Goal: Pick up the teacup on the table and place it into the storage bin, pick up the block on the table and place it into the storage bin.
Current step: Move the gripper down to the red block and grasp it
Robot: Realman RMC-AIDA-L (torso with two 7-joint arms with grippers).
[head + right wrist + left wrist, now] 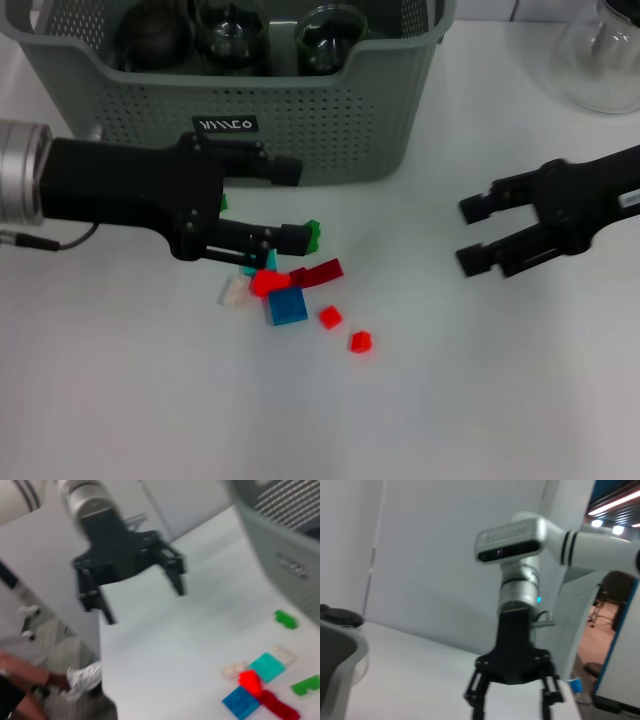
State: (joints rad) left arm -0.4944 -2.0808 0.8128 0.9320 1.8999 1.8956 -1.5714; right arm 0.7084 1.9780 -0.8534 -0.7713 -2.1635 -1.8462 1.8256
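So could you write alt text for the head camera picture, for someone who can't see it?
The left gripper, fingers open, hangs over scattered coloured blocks on a white table, before a grey-green storage bin. The right gripper hovers open at the right.

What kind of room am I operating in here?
Probably a lab or workshop: a white table, a storage bin holding glassware, a clear glass flask nearby, and ceiling strip lights.

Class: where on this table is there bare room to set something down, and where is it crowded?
Free: the table nearest the robot, below the blocks, and the stretch between the blocks and the right gripper. Crowded: the left gripper over the blocks, right before the bin.
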